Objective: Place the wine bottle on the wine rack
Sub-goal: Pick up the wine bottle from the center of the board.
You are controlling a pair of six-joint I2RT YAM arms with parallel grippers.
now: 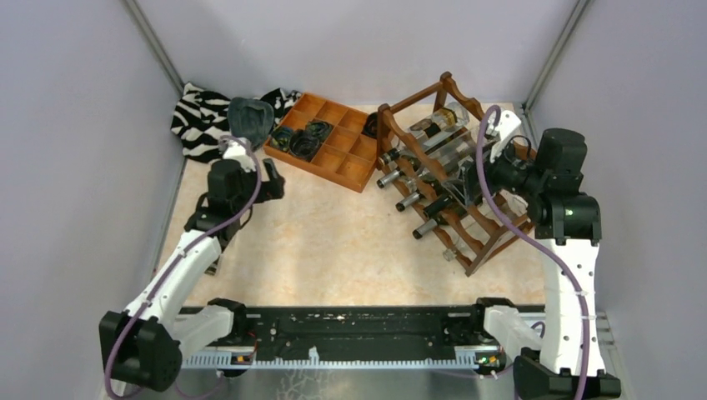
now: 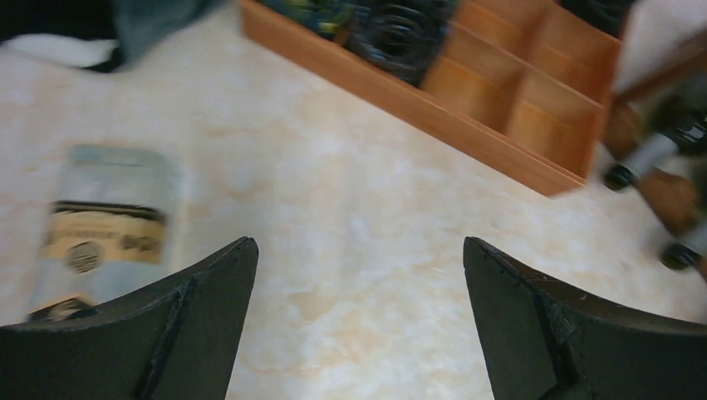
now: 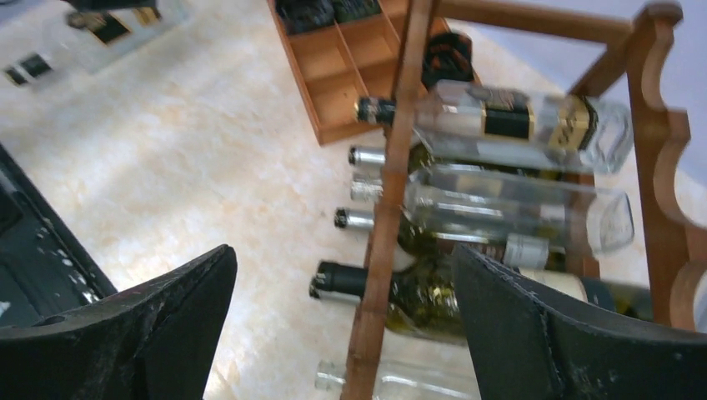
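One reddish-brown scalloped wooden wine rack on my table's right, top view | left wrist: left gripper gapes empty, clear labelled bottle lying on table just beyond its left finger | right wrist: right gripper gapes empty, clear gold-labelled wine bottle lying on rack's top tier beyond the fingers, untouched.

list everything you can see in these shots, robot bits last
wine rack: one, reddish-brown wood, right side of the table
racked bottles: at least five, some clear, several dark green, lying in the rack's tiers
loose bottle: one, clear with a tan and black label, lying on the table near the left arm
compartment tray: one, orange-brown, far middle, dark items in some compartments
striped cloth: one, black and white, far left corner
dark grey item: one, beside the cloth; cannot tell what it is
table: one, beige marbled
left gripper: one, black, open, above bare table
right gripper: one, black, open, at the rack
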